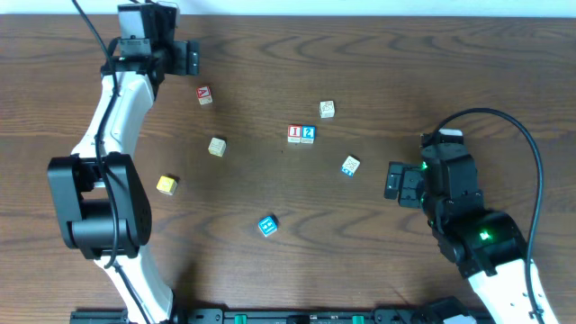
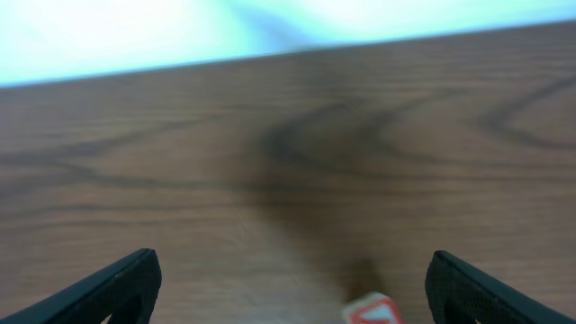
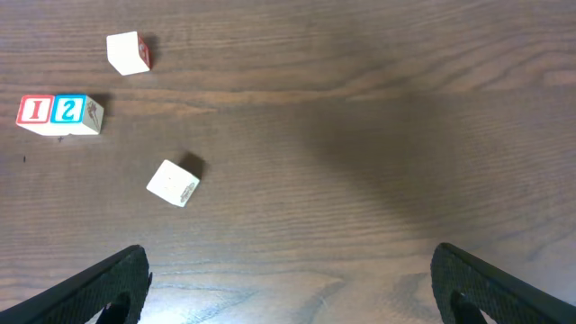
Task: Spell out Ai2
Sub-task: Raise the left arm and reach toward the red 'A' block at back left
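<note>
Overhead: left gripper [image 1: 192, 58], wide open, is hovering near A cube [image 1: 204, 94]; I cube [image 1: 294, 133] and 2 cube [image 1: 309, 133] are touching, awaiting it; right gripper [image 1: 393, 180] gaping, empty.

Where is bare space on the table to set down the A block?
Bare wood lies left of the I block, up to the cream block, and between the yellow block and the cyan block. Around the 2 block it is crowded.
</note>
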